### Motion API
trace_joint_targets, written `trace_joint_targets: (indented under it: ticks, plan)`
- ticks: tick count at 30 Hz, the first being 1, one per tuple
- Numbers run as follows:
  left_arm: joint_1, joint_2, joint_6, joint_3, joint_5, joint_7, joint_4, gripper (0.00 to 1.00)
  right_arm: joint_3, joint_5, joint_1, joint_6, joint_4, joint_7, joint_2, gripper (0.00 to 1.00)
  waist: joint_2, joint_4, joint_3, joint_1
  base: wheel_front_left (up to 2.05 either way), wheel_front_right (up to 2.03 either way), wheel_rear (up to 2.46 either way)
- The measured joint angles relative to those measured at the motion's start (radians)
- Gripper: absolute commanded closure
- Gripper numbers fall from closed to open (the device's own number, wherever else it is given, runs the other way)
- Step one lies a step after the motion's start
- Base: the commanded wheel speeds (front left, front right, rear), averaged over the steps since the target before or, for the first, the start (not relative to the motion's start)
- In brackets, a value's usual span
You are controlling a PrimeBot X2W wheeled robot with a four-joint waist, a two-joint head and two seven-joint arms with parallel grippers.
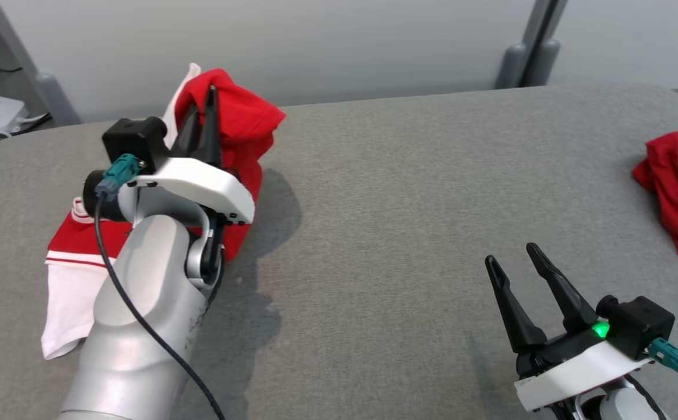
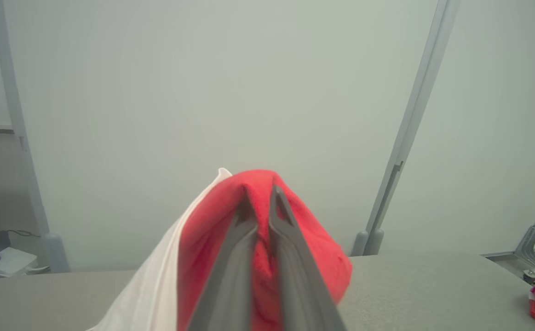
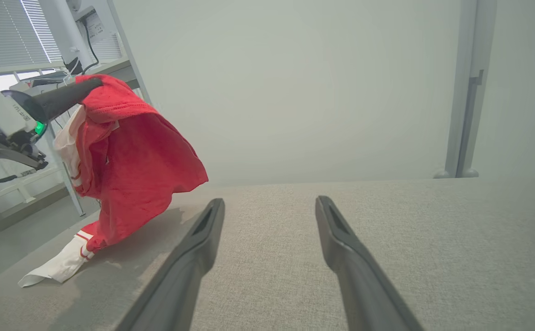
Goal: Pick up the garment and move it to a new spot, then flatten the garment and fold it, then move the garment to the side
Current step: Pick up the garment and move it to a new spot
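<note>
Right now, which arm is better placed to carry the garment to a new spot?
Left. The left claw is shut on the red-and-white garment, lifted with one end trailing on the grey table. The right claw hangs open and empty, well apart from it.

I see the garment, red with a white part and thin red-and-white striped trim, bunched and held up by its top above the grey table, pinched between the closed fingers of my left gripper. It hangs as a crumpled, drooping cone over the table's far left part, and its white lower end lies on the table surface.
</note>
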Motion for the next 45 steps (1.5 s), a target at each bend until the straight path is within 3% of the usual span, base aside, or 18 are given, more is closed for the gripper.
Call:
trace_joint_targets:
  ticks: [5,7,17,26,29,30,32,45]
  plan:
    - [0.0,0.0,0.002,-0.094,-0.055,0.018,-0.025,1.0,0.002,0.0,0.0,0.0,0.0,0.0,0.006,0.0,0.0,-0.05,0.007,0.0,0.0,0.0,0.0]
    - [-0.001,0.0,0.011,-0.176,-0.099,0.023,-0.047,1.0,0.007,0.0,-0.001,0.0,0.0,0.0,0.01,0.0,0.0,-0.078,0.012,0.0,0.0,0.0,0.0]
    - [-0.035,0.003,0.075,-0.457,-0.251,0.026,-0.093,1.0,0.018,0.0,-0.004,0.0,0.002,0.0,0.023,0.0,0.0,-0.142,0.032,0.0,0.0,0.0,0.0]
    - [-0.037,0.005,0.088,-0.665,-0.395,0.041,0.027,1.0,0.026,0.0,-0.016,0.0,0.004,0.0,0.031,0.0,0.0,-0.181,0.062,0.0,0.0,0.0,0.0]
    - [-0.037,0.007,0.087,-0.719,-0.439,0.037,0.06,0.79,0.026,0.0,-0.03,0.0,0.003,0.0,0.034,0.0,0.0,-0.187,0.077,0.0,0.0,0.0,0.0]
    - [-0.037,0.008,0.082,-0.735,-0.451,0.037,0.072,0.6,0.026,0.0,-0.03,0.0,0.004,0.0,0.035,0.0,0.0,-0.189,0.082,0.0,0.0,0.0,0.0]
    - [-0.037,0.009,0.078,-0.76,-0.477,0.04,0.095,0.0,0.026,0.0,-0.03,0.0,0.004,0.0,0.04,0.0,0.0,-0.191,0.09,0.0,0.0,0.0,0.0]
    - [-0.072,0.021,0.044,-0.831,-0.566,-0.018,0.082,0.0,0.029,0.0,-0.045,0.0,0.012,0.0,0.051,0.0,0.0,-0.165,0.093,0.0,0.0,0.0,0.0]
